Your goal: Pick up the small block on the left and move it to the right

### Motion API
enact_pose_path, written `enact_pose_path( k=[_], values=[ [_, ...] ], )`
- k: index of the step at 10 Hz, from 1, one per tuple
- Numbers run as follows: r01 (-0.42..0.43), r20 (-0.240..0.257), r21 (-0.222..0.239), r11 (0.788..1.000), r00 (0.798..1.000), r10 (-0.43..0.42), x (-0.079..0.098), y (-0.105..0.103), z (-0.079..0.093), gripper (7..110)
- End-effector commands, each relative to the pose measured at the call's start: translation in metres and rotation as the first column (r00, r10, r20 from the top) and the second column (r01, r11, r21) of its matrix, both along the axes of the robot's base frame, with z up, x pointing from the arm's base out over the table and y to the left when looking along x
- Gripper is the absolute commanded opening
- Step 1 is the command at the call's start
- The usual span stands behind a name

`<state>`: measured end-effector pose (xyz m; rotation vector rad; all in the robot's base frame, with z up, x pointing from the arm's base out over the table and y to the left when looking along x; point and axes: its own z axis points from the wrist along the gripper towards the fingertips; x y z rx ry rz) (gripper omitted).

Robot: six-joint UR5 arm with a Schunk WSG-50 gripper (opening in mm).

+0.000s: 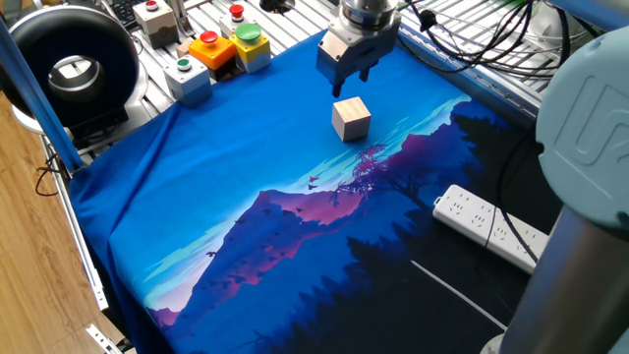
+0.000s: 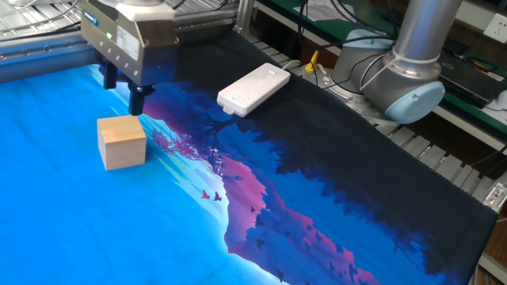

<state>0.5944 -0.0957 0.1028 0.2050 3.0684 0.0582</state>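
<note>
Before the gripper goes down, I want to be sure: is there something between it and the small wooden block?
Nothing visible. The gripper hangs open just above the small block, with only bare cloth around it.

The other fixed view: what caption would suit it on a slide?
Open gripper hovers just above the small wooden block on the blue cloth.

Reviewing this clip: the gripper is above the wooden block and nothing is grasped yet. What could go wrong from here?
1. The open gripper hangs above and slightly behind the small block, not centred; descending now, a finger could land on the block's top or nudge it.
2. The block sits on a loose printed cloth; fingers reaching too low might snag or drag it.
3. The power strip lies further along the cloth and could obstruct placement.
</note>
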Motion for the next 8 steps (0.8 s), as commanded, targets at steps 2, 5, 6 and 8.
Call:
enact_pose_path(
  k=[2, 5, 6, 8],
  values=[
    [0.238, -0.012, 0.046, 0.97, 0.971, -0.238, 0.01, 0.01, 0.011, 66],
    [0.229, 0.004, 0.027, 0.973, 0.973, -0.229, 0.017, 0.006, 0.01, 44],
    [0.217, 0.006, 0.021, 0.976, 0.976, -0.217, 0.018, 0.005, 0.005, 44],
    [0.163, 0.045, 0.036, 0.986, 0.985, -0.165, 0.023, 0.004, -0.003, 44]
  ],
)
